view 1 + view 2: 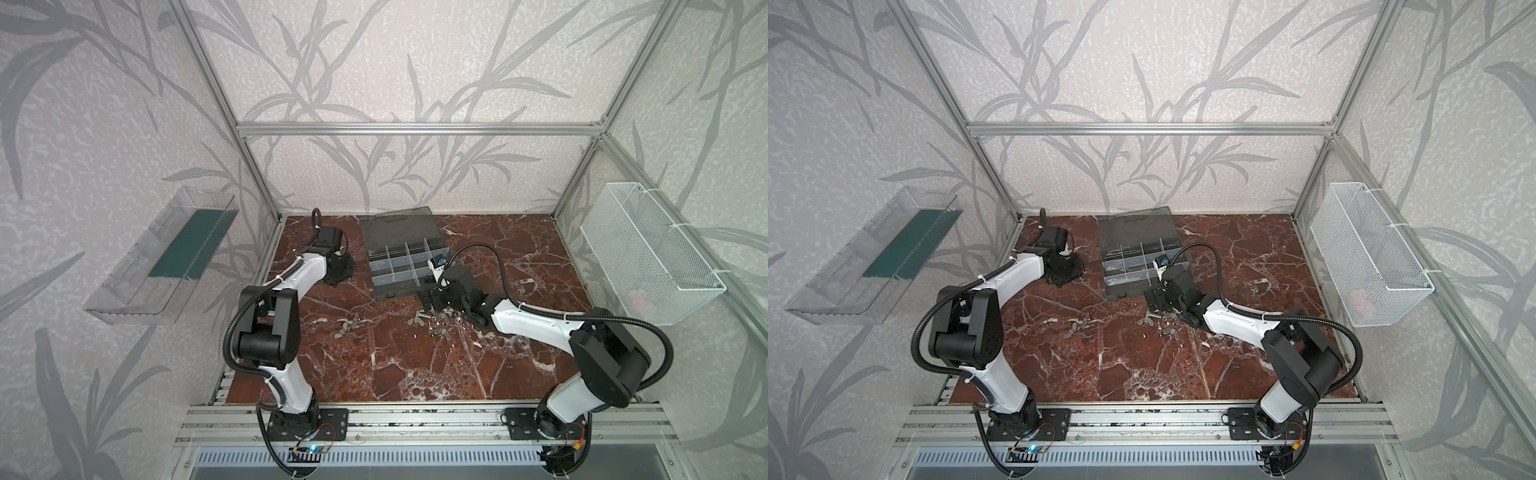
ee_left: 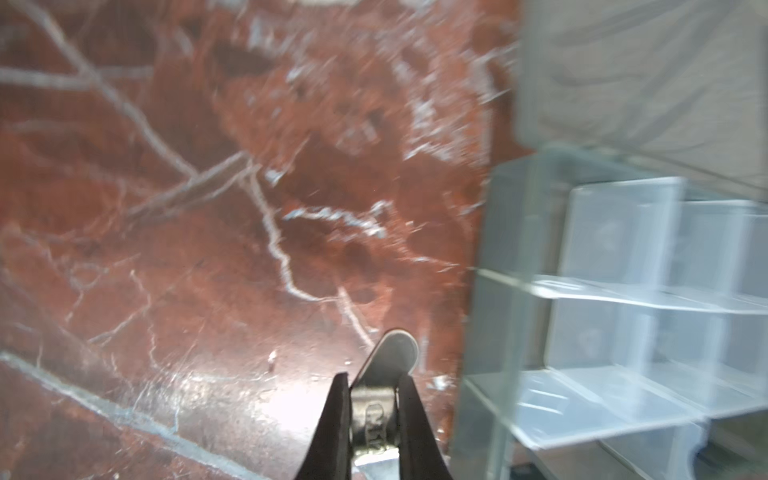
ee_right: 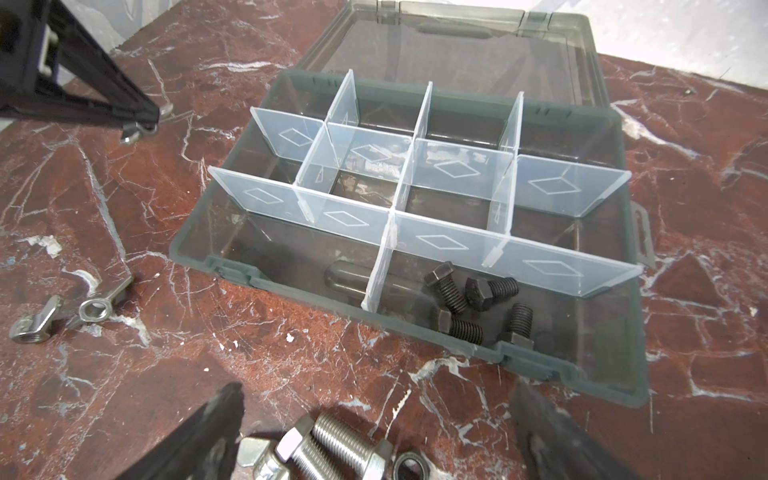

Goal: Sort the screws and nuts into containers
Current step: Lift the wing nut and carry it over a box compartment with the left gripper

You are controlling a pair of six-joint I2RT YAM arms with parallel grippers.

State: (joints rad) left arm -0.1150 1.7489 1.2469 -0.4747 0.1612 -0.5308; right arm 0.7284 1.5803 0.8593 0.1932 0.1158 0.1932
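Sorting is barely begun, as we judge it. The case (image 3: pixel 195 237) sits on the worktop (image 3: pixel 685 332) w/ its lid (image 3: pixel 457 54) thrown back. Only one compartment shows any contents: four black bolts (image 3: pixel 478 307), in the row farthest from the lid. The other compartments look empty, tho the clear dividers hide bits of some floors, so we can't vouch for every one.

Left to do: nearly everything. A pile (image 1: pixel 440 324) of loose pieces lies on the worktop just in front of the case. It holds silver bolts (image 3: pixel 332 444), a ring nut (image 3: pixel 411 467) and several wing nuts. Two loose wing nuts (image 1: pixel 348 327) lie apart from the pile, toward the left arm's side.

One piece is in transit. The left claw (image 2: pixel 372 384) is pinched shut on a wing nut (image 2: pixel 395 353), gripping it at the middle w/ one wing poking out past the tips. Claw and nut are low over bare worktop, just beside the case's side wall and not above any compartment. The nut is clear of the surface. So the drop is pending, prob. a short carry sideways over the wall.

The right claw (image 3: pixel 378 395) is spread wide and holds nothing. The silver bolts lie directly below it, well under the fingertips, w/ no contact that we can see. The case's near rim is just beyond.
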